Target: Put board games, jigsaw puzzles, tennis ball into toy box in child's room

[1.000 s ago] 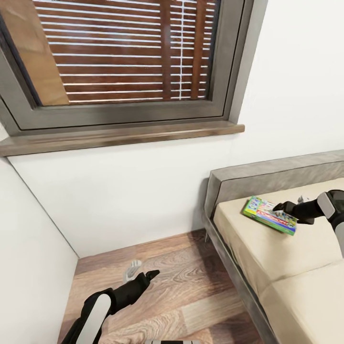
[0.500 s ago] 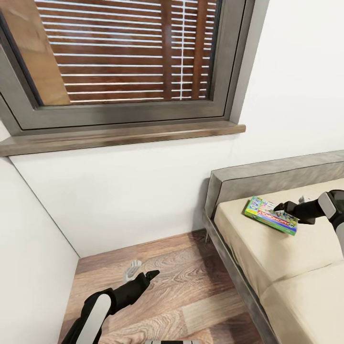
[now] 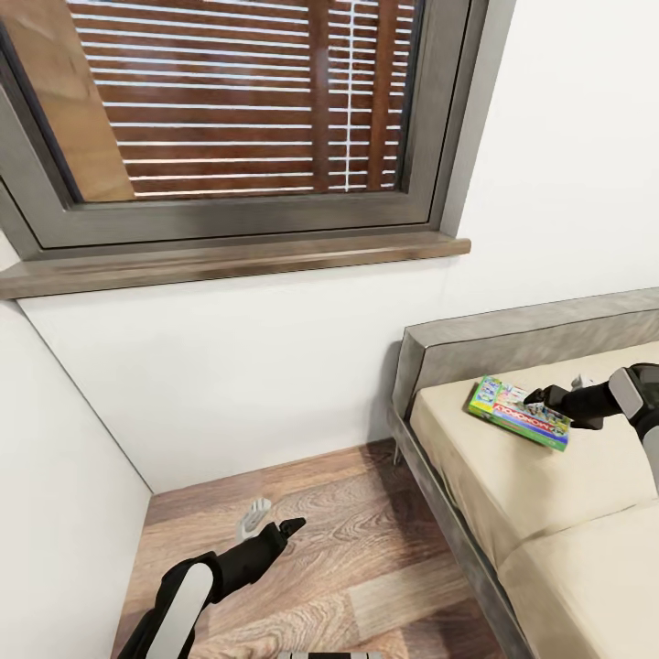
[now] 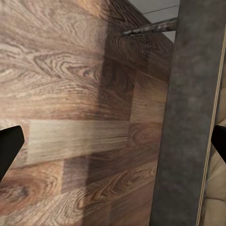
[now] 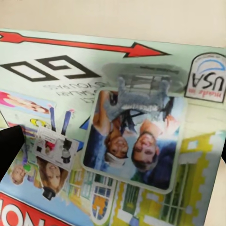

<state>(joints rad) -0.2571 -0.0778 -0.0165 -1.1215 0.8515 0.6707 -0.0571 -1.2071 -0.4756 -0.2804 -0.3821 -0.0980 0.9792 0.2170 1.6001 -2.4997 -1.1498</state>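
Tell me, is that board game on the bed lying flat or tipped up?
Flat: the board game lies lid up on the bed's cushion, printed face towards the right claw.

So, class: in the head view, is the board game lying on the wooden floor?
No, the Monopoly board game lies on the bed's beige mattress, above the floor.

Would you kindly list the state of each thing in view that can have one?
board game: lying flat on the bed, lid closed.
right end effector: open, over the board game.
left end effector: open, empty, above the floor.
window blinds: lowered, slats open.
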